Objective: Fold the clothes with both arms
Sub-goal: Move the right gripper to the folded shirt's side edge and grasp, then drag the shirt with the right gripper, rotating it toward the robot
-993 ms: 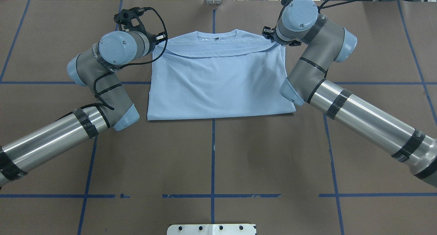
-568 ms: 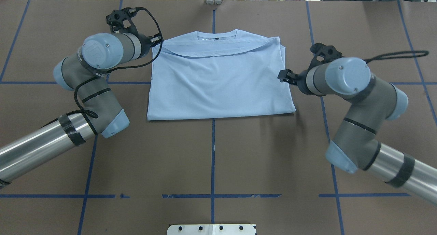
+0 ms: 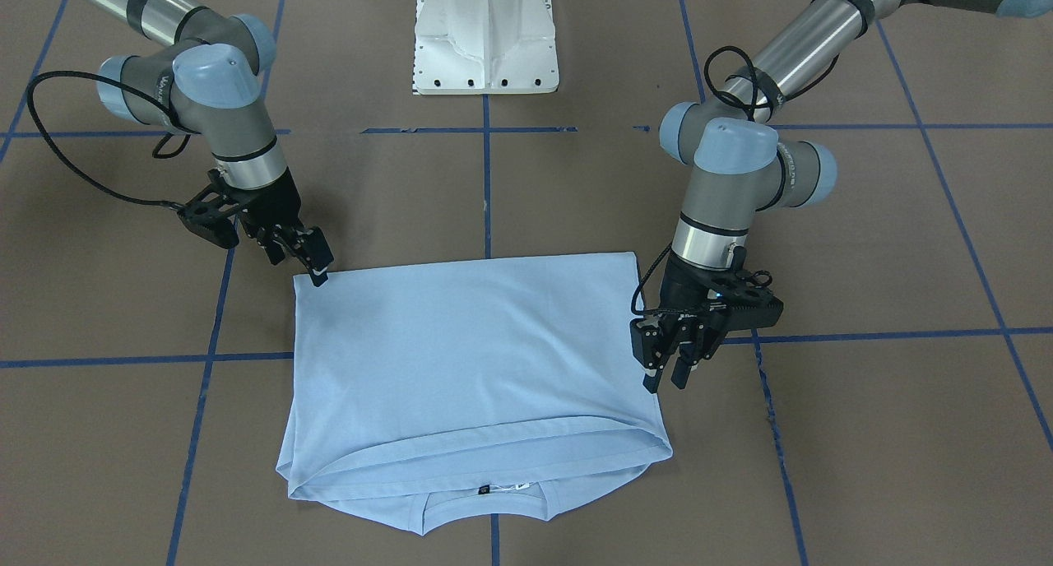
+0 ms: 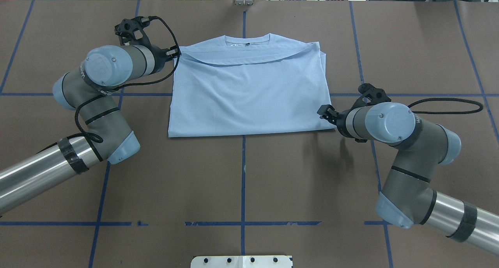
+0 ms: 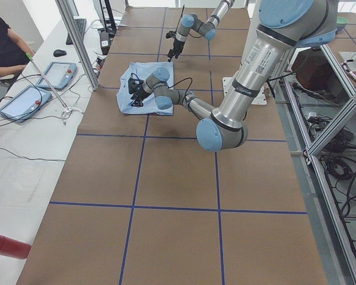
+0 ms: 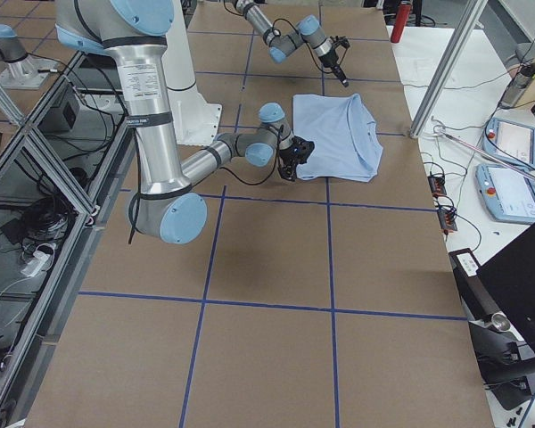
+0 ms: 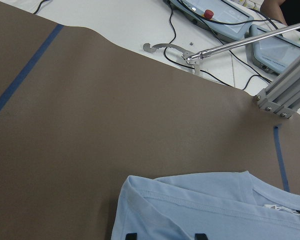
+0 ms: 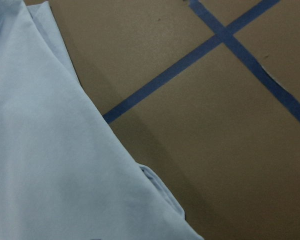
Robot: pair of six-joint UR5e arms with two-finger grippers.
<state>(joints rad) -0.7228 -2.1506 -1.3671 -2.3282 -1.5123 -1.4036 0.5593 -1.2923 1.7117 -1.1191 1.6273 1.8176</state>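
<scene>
— One brown desk (image 4: pixel 304 174), crossed by blue tape lines (image 4: pixel 243 170). Over it?
— Left arm (image 4: pixel 39 170) and right arm (image 4: pixel 390 122), reaching in from either side, wrists bent low.
— Between them?
— Light blue shirt (image 4: pixel 249 92), flat at mid-desk, folded once, hem laid just short of the collar (image 4: pixel 247 39) on the far side.
— And the left tool (image 3: pixel 666 375)?
— Parted, empty, hanging at the shirt's far corner on that side, tips well above the cloth.
— Right tool (image 3: pixel 303 262)?
— Parted too, gripping nothing, one tip down at the near corner.
— Anything smaller?
— Dark label (image 3: pixel 484 489) inside the neck.
</scene>
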